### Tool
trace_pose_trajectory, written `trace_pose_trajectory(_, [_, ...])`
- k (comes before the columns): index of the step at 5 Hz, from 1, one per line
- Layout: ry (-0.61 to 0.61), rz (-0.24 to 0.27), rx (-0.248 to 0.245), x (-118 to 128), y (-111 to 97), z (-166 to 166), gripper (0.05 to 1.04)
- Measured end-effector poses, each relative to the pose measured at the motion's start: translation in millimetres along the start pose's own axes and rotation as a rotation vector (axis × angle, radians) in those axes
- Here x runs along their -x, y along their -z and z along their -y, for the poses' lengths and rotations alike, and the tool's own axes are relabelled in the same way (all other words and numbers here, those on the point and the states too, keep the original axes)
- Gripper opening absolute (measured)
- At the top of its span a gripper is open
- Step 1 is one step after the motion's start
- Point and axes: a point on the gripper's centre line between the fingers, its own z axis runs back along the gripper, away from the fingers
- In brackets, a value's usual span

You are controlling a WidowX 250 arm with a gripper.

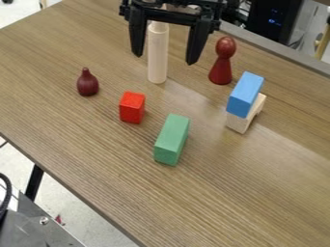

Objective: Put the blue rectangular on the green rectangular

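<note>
Pre-grasp step, I judge: my gripper (pixel 166 36) is up at 12 o'clock, fingers wide apart, nothing held. Blue rectangular (pixel 245 94) sits at approx 2, atop what's prob. a wooden arch (pixel 246 116); green rectangular (pixel 172 139) near 6. Next: go right, align w/ blue, descend.

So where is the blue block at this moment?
In the camera view, the blue block is at the right, resting on the pale wooden block.

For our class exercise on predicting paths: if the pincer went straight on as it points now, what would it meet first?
Probably the pale cylinder, seen between the spread fingers of the pincer. Depth is unclear, though: it might miss that and reach the table.
</note>
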Motion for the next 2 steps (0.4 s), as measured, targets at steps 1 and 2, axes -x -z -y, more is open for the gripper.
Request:
trace_pose_trajectory(1, [0.004,-0.030,-0.019,0.6,9.2,1.0,0.999])
trace_pose_trajectory(2, [0.029,-0.035,-0.027,-0.5,15.6,9.6,0.999])
